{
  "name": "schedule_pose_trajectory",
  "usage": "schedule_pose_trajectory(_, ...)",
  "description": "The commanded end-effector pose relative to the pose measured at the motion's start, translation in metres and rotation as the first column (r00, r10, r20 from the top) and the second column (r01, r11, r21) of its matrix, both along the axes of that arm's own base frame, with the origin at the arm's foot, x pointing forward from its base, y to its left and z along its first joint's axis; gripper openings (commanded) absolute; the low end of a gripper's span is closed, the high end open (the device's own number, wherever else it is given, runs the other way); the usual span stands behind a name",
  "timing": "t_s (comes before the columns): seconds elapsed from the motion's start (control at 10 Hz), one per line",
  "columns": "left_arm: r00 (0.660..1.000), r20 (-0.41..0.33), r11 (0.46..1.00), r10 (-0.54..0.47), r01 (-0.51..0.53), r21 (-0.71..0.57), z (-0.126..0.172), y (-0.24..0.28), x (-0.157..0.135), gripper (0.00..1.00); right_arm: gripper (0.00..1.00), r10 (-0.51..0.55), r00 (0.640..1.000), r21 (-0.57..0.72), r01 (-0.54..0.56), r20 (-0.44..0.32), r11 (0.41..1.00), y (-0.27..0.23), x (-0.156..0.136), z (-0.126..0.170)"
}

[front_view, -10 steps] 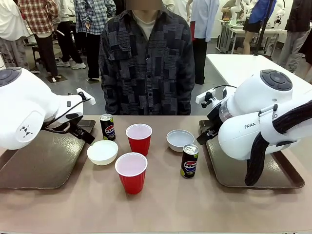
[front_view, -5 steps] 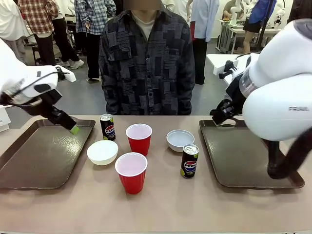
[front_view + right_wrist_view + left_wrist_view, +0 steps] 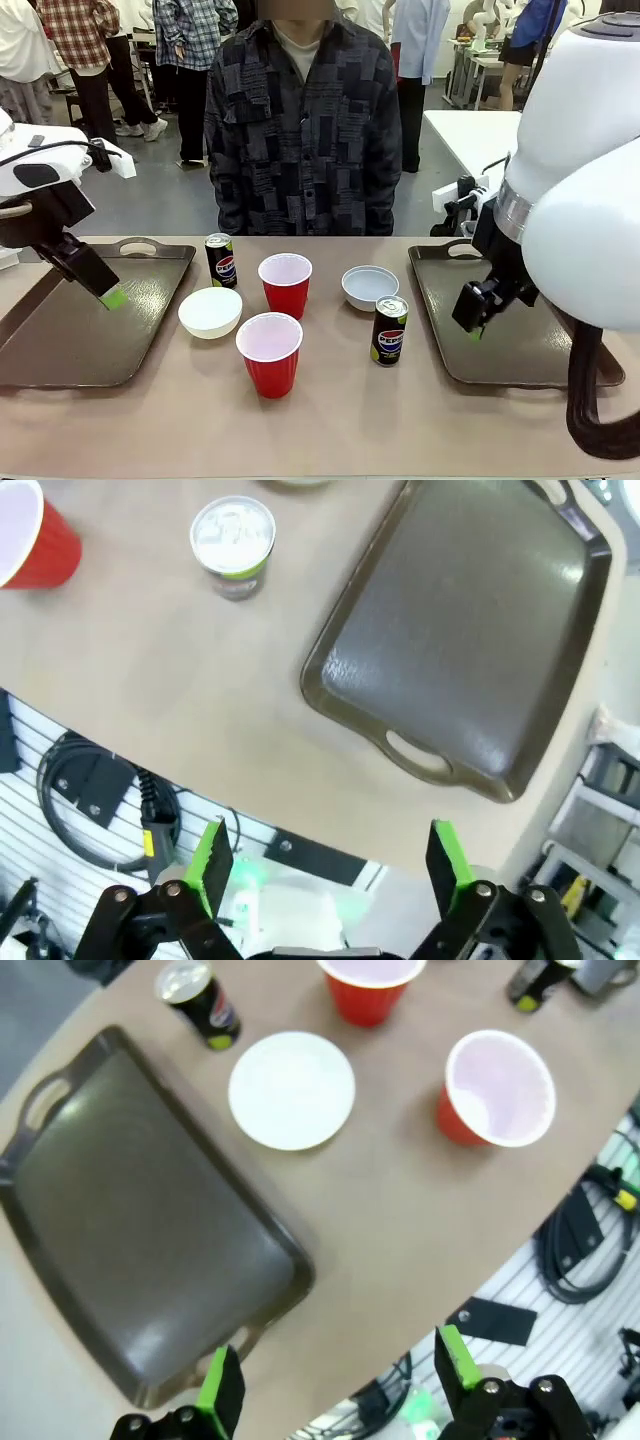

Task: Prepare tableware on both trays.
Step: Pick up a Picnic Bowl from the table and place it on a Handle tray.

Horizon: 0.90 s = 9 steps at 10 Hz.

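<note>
Over the tan table (image 3: pixel 330 430), left claw (image 3: pixel 335 1370) and right claw (image 3: pixel 328 852) each hang spread wide, holding nothing.

Red cups (image 3: pixel 285 283) (image 3: pixel 269 352): two
Bowls (image 3: pixel 210 312) (image 3: pixel 369 287): two, one white, one grey-blue
Pepsi cans (image 3: pixel 220 260) (image 3: pixel 389 331): two
Trays (image 3: pixel 90 340) (image 3: pixel 520 355): two

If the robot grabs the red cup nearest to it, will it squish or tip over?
Probably squishy: the near red cup looks like thin plastic, so a hard squeeze may dent it. It looks empty inside, so likely very light. Its base is narrower than its rim, so a sideways push could tip it.
</note>
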<state>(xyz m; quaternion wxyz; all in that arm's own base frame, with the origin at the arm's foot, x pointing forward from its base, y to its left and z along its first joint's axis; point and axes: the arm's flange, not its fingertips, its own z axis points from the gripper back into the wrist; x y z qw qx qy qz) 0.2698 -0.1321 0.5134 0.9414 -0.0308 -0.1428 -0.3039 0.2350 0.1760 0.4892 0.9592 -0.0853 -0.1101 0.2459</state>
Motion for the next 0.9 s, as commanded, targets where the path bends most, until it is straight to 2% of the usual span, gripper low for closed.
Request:
schedule_pose_trajectory(0.0, 0.999, -0.018, 0.999, -0.039, 0.039, -0.022, -0.004, 0.002, 0.004, 1.00, 1.00, 0.003, 1.000, 0.023, -0.003, -0.003, 1.000, -0.004, 0.013, -0.003)
schedule_pose_trajectory(0.1, 0.999, -0.018, 0.999, -0.039, 0.039, -0.022, -0.004, 0.002, 0.004, 1.00, 1.00, 0.003, 1.000, 0.023, -0.003, -0.003, 1.000, -0.004, 0.013, -0.003)
schedule_pose_trajectory(0.2, 1.000, 0.002, 1.000, 0.004, -0.004, 0.004, 0.000, -0.001, 0.000, 1.00, 1.00, 0.000, 1.000, -0.003, 0.000, 0.005, 1.000, 0.001, -0.002, 0.001)
schedule_pose_trajectory(0.3, 0.993, -0.120, 0.983, -0.009, -0.013, -0.183, -0.017, 0.016, 0.021, 1.00, 1.00, -0.014, 0.992, 0.200, 0.039, -0.124, 0.979, -0.029, 0.018, -0.011)
schedule_pose_trajectory(0.4, 0.982, -0.186, 0.924, -0.025, -0.048, -0.380, -0.014, 0.045, 0.025, 1.00, 1.00, -0.064, 0.982, 0.364, 0.127, -0.178, 0.923, -0.074, 0.023, -0.010)
schedule_pose_trajectory(0.5, 0.974, -0.220, 0.832, -0.059, -0.074, -0.550, -0.010, 0.070, 0.030, 1.00, 1.00, -0.071, 0.976, 0.526, 0.172, -0.207, 0.833, -0.116, 0.026, -0.009)
schedule_pose_trajectory(0.6, 0.969, -0.234, 0.751, -0.073, -0.101, -0.652, -0.015, 0.088, 0.026, 1.00, 1.00, -0.079, 0.973, 0.609, 0.199, -0.217, 0.768, -0.148, 0.022, -0.013)
schedule_pose_trajectory(0.8, 0.962, -0.263, 0.585, -0.071, -0.173, -0.793, -0.028, 0.128, 0.026, 1.00, 1.00, -0.069, 0.969, 0.767, 0.231, -0.238, 0.598, -0.198, 0.018, -0.025)
